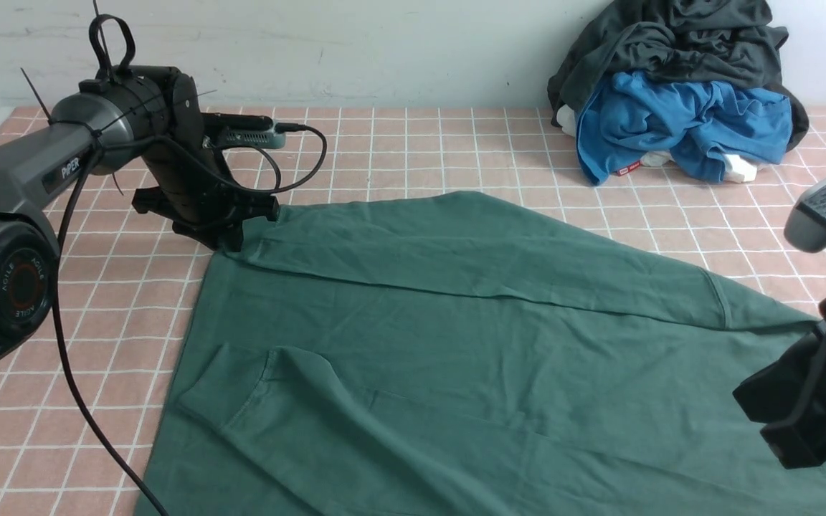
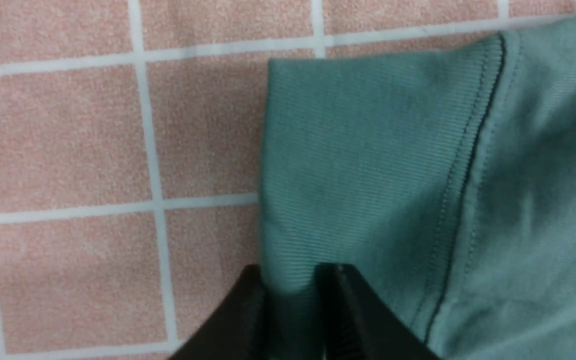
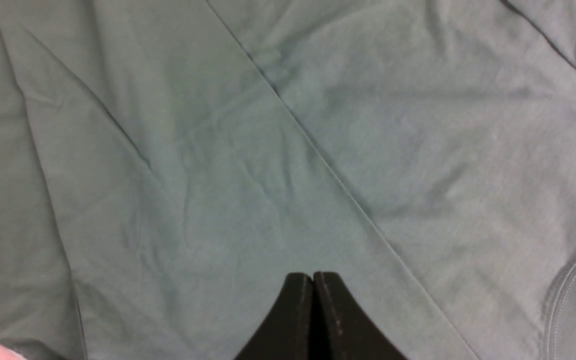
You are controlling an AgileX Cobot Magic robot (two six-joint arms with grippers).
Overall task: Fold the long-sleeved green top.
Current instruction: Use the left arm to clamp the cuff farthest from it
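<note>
Green top (image 1: 456, 344) is lying spread on the table (image 1: 413, 150), near and centre, soft and limp, so I am favouring its thicker ribbed cuff (image 2: 368, 150), far left, where the left gripper (image 2: 293, 272) is straddling the edge, grip unconfirmed; right gripper (image 3: 313, 275) is hanging closed, empty, near right.

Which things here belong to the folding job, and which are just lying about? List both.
Job: green long-sleeved top; left gripper, pinching its cuff; right gripper, shut over the top.
Lying about: blue garment; dark grey garment, heaped together at the far right.
</note>
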